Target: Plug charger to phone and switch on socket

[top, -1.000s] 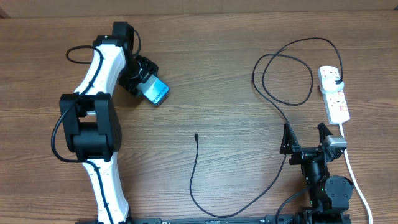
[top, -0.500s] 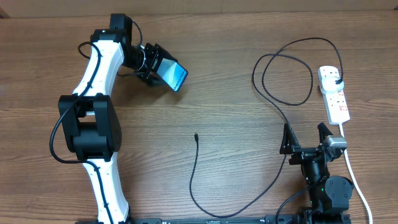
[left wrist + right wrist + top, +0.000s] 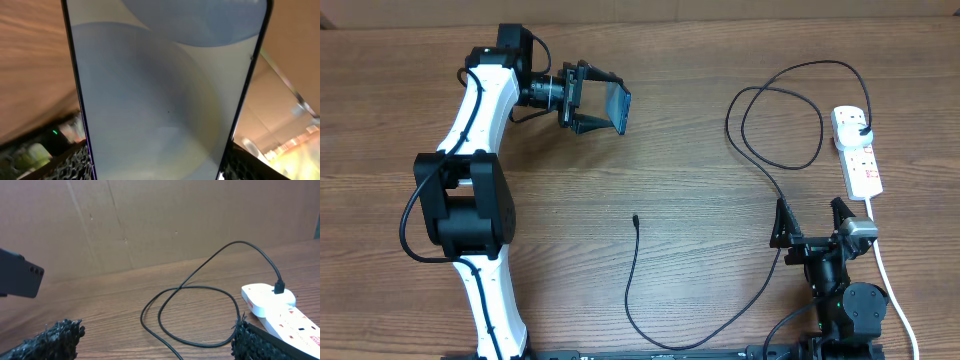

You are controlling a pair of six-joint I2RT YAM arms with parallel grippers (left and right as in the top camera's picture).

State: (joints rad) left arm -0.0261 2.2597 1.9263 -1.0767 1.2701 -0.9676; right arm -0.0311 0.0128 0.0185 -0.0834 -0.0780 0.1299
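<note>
My left gripper [image 3: 598,98] is shut on the phone [image 3: 619,108] and holds it off the table at the back left, turned on edge so its screen barely shows from above. In the left wrist view the phone [image 3: 165,90] fills the frame, clamped between both fingers [image 3: 60,165]. The charger cable's small tip [image 3: 635,217] lies free mid-table. Its black plug [image 3: 863,130] sits in the white socket [image 3: 861,165] at the right. My right gripper [image 3: 812,218] stands open near the front right, with nothing between its fingers, and the cable loops [image 3: 200,287] and the socket [image 3: 280,307] lie ahead of it.
The black cable runs from its tip toward the front edge [image 3: 660,340], then up past my right gripper into two loops [image 3: 780,120]. The socket's white cord [image 3: 890,280] trails toward the front right. A brown cardboard wall [image 3: 175,220] stands behind the table.
My left gripper has carried the phone up and to the right, off the table. It has turned the phone on edge, so the blue screen no longer faces up. The right arm is still.
</note>
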